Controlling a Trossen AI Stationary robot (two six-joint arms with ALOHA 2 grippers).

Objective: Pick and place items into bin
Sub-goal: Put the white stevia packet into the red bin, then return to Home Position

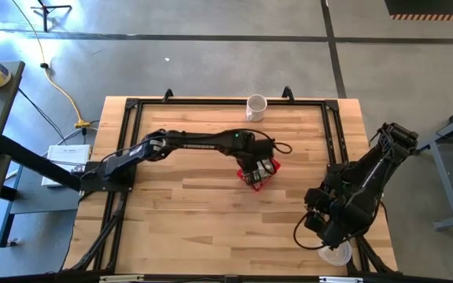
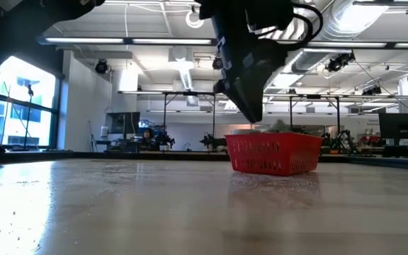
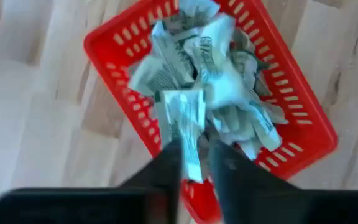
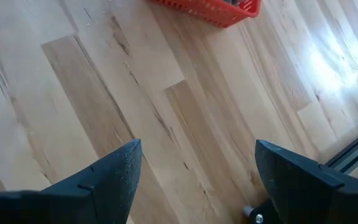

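Note:
The red basket (image 1: 263,176) stands right of the table's middle, heaped with crumpled green-and-white paper pieces (image 3: 229,93) that rise above its rim (image 2: 278,128). My left gripper (image 3: 194,171) hangs just above the basket, pointing steeply down, slightly open and still opening. Over the table's near right corner my right gripper (image 4: 197,180) stands open, with bare wood between its fingers. The basket's corner (image 4: 210,7) shows in the right wrist view. My left gripper holds its two fingers apart over a folded strip of paper (image 3: 191,146), coming from above and pointing down. The strip lies over the heap in the basket; whether it touches the heap I cannot tell.
A white mug (image 1: 256,107) stands at the table's far edge. A clear plastic cup (image 1: 335,254) sits at the near right corner under my right arm. A black frame (image 1: 132,141) runs round the tabletop. Bare wood lies left of and in front of the basket.

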